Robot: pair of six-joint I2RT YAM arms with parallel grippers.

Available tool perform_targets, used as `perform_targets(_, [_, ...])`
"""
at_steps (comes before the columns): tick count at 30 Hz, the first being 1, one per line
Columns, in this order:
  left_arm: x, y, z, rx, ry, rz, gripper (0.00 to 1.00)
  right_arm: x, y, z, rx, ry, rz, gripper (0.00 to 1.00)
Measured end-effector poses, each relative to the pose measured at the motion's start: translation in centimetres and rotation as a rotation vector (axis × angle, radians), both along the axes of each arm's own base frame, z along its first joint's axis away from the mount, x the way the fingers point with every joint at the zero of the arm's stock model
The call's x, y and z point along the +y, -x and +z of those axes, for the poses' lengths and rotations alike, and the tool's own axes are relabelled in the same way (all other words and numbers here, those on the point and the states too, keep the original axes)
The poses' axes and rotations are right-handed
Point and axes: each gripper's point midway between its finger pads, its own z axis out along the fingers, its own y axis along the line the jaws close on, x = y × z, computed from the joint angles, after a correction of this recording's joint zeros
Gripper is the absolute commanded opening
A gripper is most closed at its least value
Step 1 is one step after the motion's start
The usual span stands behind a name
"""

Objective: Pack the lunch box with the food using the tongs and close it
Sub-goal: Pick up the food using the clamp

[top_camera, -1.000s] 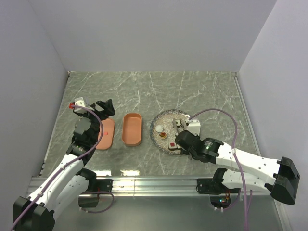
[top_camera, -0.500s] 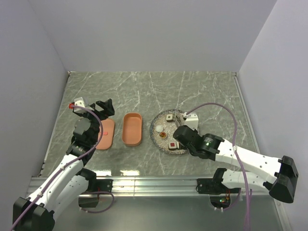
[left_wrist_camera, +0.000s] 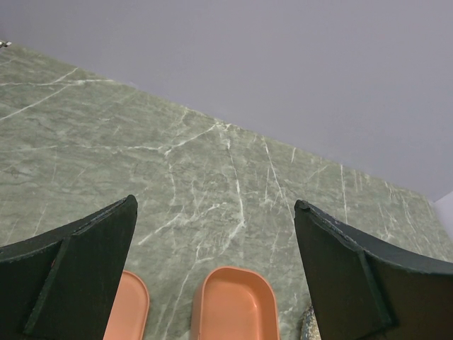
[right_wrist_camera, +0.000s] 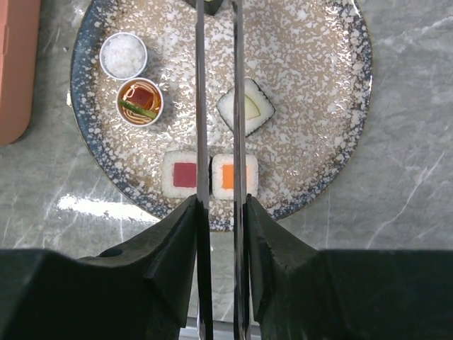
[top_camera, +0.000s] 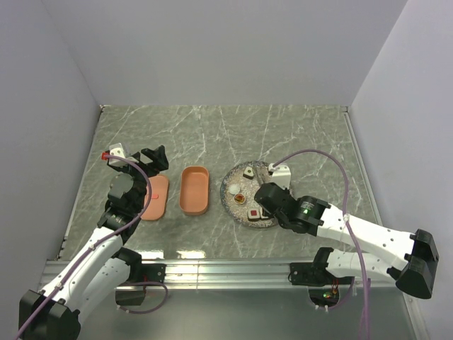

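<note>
The salmon lunch box lies open on the table, with nothing showing in the parts of it I can see, and its flat lid is just to its left. The food sits on a speckled plate: a white cup, a sauce cup, a triangular piece, and a red and an orange square. My right gripper is shut on the tongs, whose two arms run over the plate and straddle the orange square. My left gripper is held open above and beyond the lid.
The plate's rim lies just right of the lunch box. Grey walls close off the marble table on three sides. A metal rail runs along the near edge by the arm bases.
My right gripper has risen a little with the tongs. The left arm has not moved.
</note>
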Motion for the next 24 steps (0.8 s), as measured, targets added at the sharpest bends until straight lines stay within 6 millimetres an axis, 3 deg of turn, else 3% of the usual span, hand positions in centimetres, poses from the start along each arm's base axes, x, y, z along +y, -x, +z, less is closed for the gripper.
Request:
perform_targets(13, [0.0,0.0,0.0,0.0,0.0,0.0,0.99,0.8,-0.4,-1.5,0.025,0.036,0.008,0.57])
perform_targets(24, [0.0,0.0,0.0,0.0,0.001,0.0,0.99,1.6,-0.8,-2.6,0.04,0.059,0.021,0.61])
